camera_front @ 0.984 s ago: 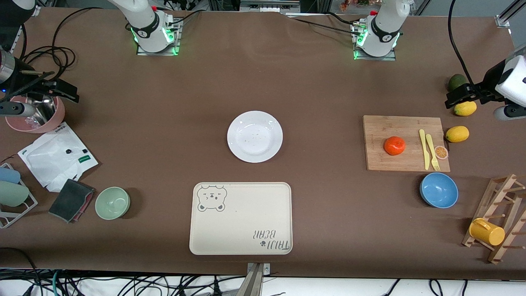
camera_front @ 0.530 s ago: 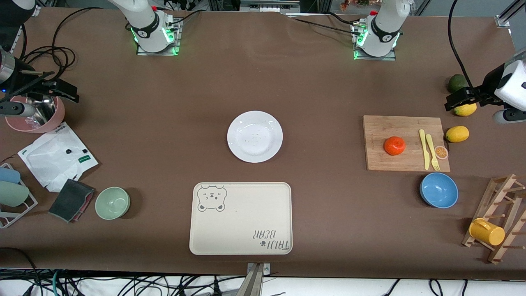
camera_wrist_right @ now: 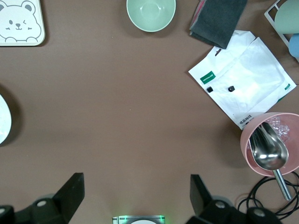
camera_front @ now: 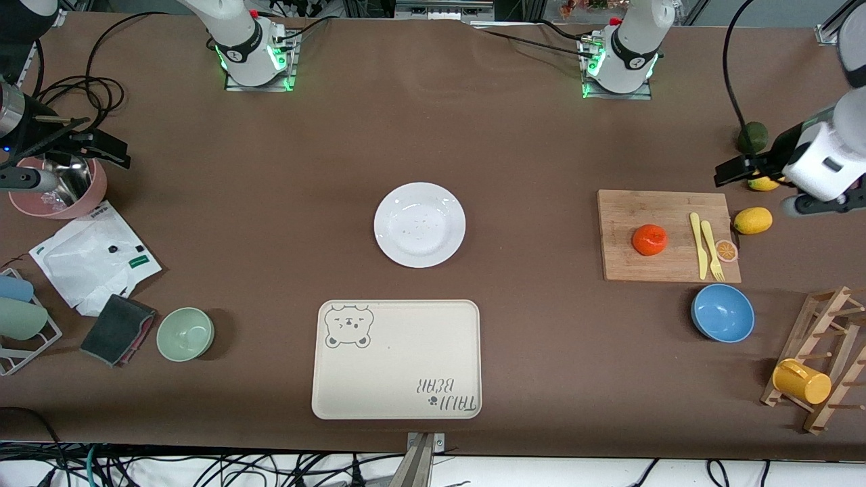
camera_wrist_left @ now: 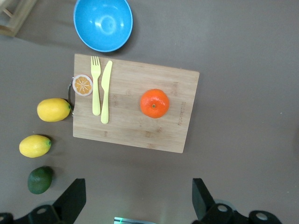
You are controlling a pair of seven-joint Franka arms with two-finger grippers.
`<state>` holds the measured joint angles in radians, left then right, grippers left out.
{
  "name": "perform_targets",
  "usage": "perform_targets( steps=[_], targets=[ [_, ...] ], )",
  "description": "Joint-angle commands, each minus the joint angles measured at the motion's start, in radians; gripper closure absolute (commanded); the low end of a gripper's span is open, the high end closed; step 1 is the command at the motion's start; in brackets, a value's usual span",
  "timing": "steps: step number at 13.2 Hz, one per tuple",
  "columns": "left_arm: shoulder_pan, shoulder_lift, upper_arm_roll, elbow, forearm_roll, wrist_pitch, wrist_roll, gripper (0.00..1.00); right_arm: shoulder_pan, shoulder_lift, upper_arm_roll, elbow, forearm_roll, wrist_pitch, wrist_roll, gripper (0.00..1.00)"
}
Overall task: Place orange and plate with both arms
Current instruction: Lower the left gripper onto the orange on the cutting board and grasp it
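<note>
Here, a glossy red-orange orange point(camera_front: 649, 239) on bamboo board point(camera_front: 629, 267).

1. Surface point(camera_front: 541, 155): matt brown covering, faintly wrinkled.
2. Plate point(camera_front: 419, 224): glossy white, smooth.
3. Orange point(camera_front: 649, 239): shiny peel, finely dimpled.
4. Cutting board point(camera_front: 666, 206): pale wood with visible grain, matt.
5. Fork point(camera_front: 712, 251) and knife point(camera_front: 697, 245): smooth yellow plastic.
6. Tray point(camera_front: 396, 360): matt cream, printed.
7. Scoop point(camera_wrist_right: 267, 152): polished metal.
8. Cloth point(camera_front: 116, 329): dark fabric, matt.
9. Bag point(camera_front: 95, 257): thin, creased white plastic.
</note>
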<state>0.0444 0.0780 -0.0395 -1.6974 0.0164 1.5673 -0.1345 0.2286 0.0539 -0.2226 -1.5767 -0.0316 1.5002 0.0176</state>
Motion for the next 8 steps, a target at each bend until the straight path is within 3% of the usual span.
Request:
perform_targets(
  steps=[1, 6, 8],
  targets=[
    [-0.001, 0.049, 0.001, -0.03, -0.015, 0.084, 0.022, 0.0, 0.002, -0.009, 0.002, -0.003, -0.002, -0.011, 0.012, 0.0],
    [-0.001, 0.057, -0.01, -0.356, -0.006, 0.571, 0.055, 0.0, 0.0, -0.009, 0.0, -0.003, -0.001, -0.012, 0.01, 0.0],
    [-0.001, 0.101, -0.029, -0.438, 0.02, 0.712, 0.068, 0.0, 0.002, -0.009, 0.0, -0.003, -0.002, -0.012, 0.01, 0.0]
  ],
)
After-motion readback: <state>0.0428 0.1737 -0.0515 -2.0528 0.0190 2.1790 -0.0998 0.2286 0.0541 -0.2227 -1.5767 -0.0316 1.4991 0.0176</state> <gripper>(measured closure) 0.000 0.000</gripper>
